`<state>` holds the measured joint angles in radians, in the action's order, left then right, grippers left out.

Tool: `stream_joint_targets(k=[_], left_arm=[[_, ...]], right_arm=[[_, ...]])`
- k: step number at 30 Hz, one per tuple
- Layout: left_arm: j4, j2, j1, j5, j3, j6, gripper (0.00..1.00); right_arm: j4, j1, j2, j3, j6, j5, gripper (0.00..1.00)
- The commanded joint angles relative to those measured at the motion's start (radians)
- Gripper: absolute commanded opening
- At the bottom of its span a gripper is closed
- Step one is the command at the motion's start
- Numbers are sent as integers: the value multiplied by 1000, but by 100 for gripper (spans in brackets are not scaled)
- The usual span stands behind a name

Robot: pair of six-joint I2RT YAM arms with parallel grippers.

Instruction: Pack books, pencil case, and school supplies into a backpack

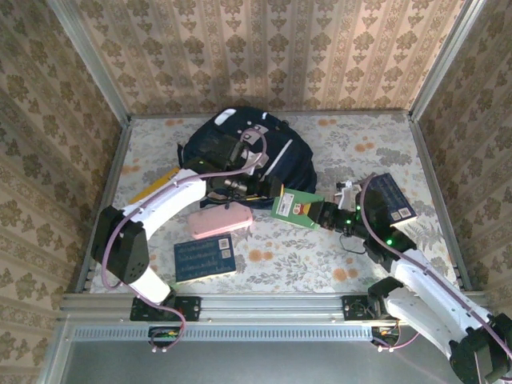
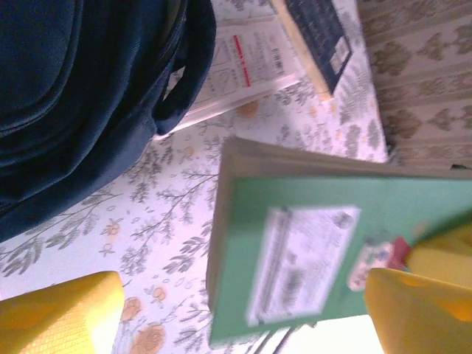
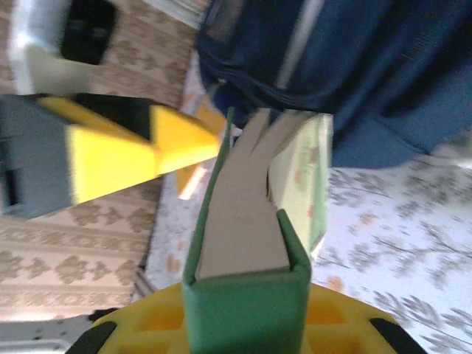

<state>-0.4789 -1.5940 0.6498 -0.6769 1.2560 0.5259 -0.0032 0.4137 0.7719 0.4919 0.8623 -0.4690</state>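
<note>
My right gripper is shut on one end of the green pack with a white label, holding it above the table just right of the navy backpack. The pack's end sits between the jaws. My left gripper stands open at the pack's other end, its yellow fingers spread wide beside the pack. The pink pencil case and the blue book lie in front of the backpack. A navy book lies to the right, and a white printed strip lies beside it.
A yellow book edge pokes out left of the backpack, under my left arm. A backpack strap hangs close to the white strip. Metal rails edge the table on all sides, and patterned walls rise behind them.
</note>
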Motion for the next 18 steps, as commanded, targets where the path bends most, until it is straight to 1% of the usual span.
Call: stream_joint_targets(k=[1, 5, 9, 14, 18], left_arm=[[113, 17, -22, -159, -55, 61, 90], [323, 37, -21, -273, -124, 164, 92], [560, 57, -28, -348, -188, 307, 93], [915, 50, -39, -409, -265, 557, 94], [1054, 36, -39, -433, -280, 663, 95]], right_arm=[[98, 5, -27, 81, -9, -104, 0], [194, 5, -5, 115, 64, -166, 0], [282, 5, 21, 137, 136, -193, 0], [336, 5, 36, 165, 180, -196, 0], [374, 5, 55, 191, 205, -194, 0]])
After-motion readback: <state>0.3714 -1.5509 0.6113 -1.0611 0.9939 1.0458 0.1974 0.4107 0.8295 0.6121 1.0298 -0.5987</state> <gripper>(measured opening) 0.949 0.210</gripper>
